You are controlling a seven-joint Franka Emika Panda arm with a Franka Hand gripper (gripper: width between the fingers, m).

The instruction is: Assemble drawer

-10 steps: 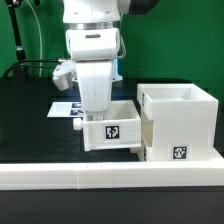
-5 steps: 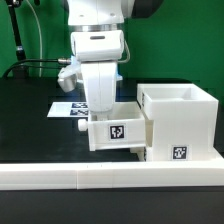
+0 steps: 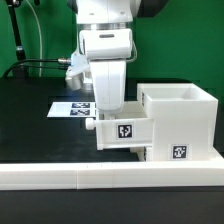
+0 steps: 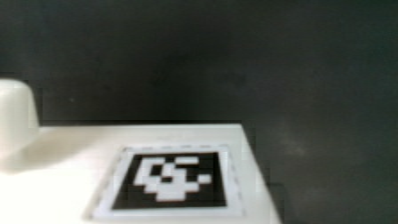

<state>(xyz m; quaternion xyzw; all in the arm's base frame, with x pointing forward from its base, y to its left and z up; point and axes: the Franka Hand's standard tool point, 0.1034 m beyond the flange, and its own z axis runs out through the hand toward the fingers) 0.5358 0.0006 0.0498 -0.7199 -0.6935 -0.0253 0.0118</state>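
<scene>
White plastic tray [image 3: 124, 131] sits under the arm, tag facing the camera, small knob [image 3: 93, 127] sticking out on the exterior view's left. Its other end touches or overlaps the side of the tall cube shell [image 3: 182, 121]; can't tell whether it's actually inside the shell. Shell stands open-topped on the exterior view's right, with its own tag [image 3: 180, 154] low on the front face. Only the shell sits right behind the long low border wall [image 3: 80, 176] on the black table [image 3: 30, 120].

Gripper [image 3: 109, 112] points straight down into the tray; fingertips are hidden behind the tray's front wall, but it's nearly closed, pinching the tray.

Marker board [image 3: 72, 108] lies flat behind the tray, partly covered by the arm.

Wrist view is blurry: a tagged white face [image 4: 169, 178] fills the lower part, rounded white part [image 4: 16, 125] at one edge, dark table beyond
</scene>
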